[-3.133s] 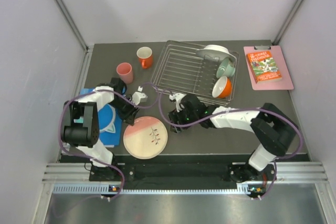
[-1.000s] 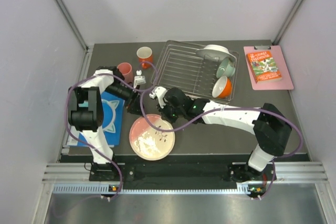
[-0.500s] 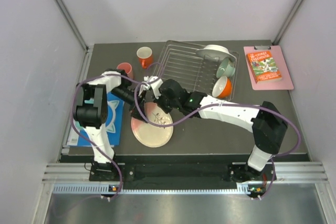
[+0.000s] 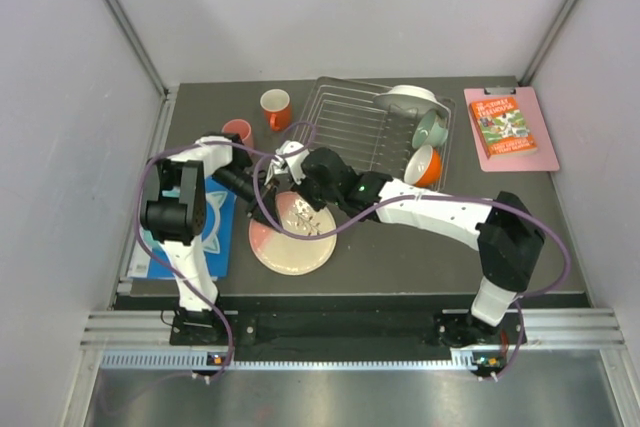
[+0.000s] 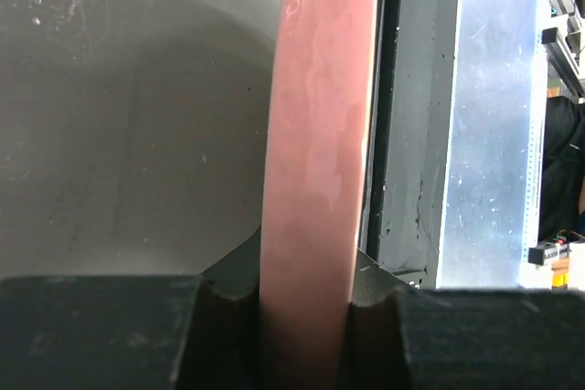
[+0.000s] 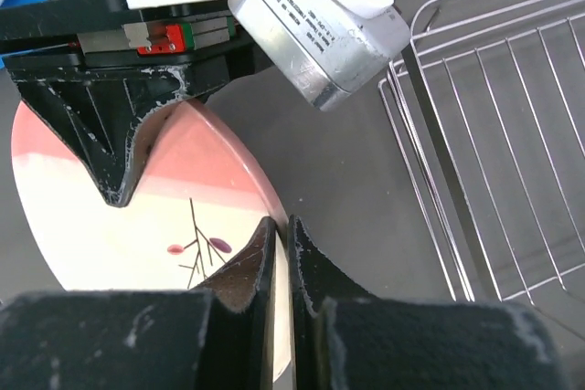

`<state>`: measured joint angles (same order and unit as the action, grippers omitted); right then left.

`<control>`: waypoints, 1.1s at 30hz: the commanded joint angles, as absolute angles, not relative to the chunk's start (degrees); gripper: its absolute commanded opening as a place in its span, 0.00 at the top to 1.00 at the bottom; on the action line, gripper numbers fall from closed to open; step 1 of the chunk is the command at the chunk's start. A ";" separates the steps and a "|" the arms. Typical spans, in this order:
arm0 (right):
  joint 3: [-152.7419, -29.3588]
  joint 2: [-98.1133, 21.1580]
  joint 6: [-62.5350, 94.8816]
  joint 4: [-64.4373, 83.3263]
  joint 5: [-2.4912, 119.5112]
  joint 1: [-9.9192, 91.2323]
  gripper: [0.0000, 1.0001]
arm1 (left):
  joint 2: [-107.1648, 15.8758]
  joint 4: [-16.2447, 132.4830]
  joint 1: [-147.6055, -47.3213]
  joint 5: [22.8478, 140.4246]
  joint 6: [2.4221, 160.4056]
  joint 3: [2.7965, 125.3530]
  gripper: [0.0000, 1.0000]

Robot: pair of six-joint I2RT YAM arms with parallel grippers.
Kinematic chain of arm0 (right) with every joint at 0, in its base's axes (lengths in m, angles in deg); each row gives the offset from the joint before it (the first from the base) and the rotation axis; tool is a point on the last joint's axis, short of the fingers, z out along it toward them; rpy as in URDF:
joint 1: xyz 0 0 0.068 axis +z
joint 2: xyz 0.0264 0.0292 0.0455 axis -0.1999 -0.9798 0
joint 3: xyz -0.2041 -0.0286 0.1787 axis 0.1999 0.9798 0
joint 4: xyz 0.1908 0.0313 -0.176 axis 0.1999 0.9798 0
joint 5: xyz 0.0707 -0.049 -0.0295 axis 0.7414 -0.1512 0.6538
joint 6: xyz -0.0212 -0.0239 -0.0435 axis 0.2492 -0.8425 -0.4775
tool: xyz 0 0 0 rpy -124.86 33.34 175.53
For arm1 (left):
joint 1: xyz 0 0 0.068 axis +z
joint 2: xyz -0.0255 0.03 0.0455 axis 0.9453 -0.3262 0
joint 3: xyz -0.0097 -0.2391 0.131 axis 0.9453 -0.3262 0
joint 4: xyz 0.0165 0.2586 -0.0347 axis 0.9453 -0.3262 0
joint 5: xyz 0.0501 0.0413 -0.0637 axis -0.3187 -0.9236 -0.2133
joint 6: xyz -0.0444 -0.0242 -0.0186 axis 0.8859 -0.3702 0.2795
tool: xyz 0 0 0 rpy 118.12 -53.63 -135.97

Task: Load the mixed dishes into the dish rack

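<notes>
The pink-and-cream plate point(image 4: 290, 239) with its twig motif is tilted, its far edge off the table, near the rack's front left corner. My left gripper point(image 4: 262, 207) is shut on its pink rim point(image 5: 315, 162), which fills the gap between the jaws point(image 5: 306, 317). My right gripper point(image 4: 303, 209) is shut on the rim point(image 6: 281, 244) from the rack side, by the twig motif point(image 6: 196, 244). The chrome dish rack point(image 4: 345, 137) holds a pale plate point(image 4: 410, 99), a mint bowl point(image 4: 430, 129) and an orange bowl point(image 4: 425, 165). A pink cup point(image 4: 237, 131) and an orange cup point(image 4: 275, 107) stand left of it.
A blue flat book with teal headphones point(image 4: 215, 232) lies at the left, beside the left arm. A pink clipboard with a book point(image 4: 512, 127) lies right of the rack. The rack's wire rim point(image 6: 494, 134) is just right of my right fingers.
My left gripper has shut on the plate's pink rim. The plate's far edge has come up a little and both grippers have shifted slightly away from the table's front.
</notes>
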<state>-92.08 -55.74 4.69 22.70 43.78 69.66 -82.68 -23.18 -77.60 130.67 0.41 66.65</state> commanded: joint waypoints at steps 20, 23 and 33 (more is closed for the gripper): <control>-85.65 -21.14 10.83 18.26 17.50 70.77 0.09 | -63.32 -29.33 -80.01 112.61 28.23 104.09 1.00; -81.43 -12.70 11.99 16.24 11.15 70.68 0.09 | -62.09 -25.21 -90.86 102.76 32.38 110.72 1.00; -77.03 -1.53 15.07 20.80 3.94 70.68 0.07 | -68.49 -17.81 -110.24 74.26 35.65 118.46 1.00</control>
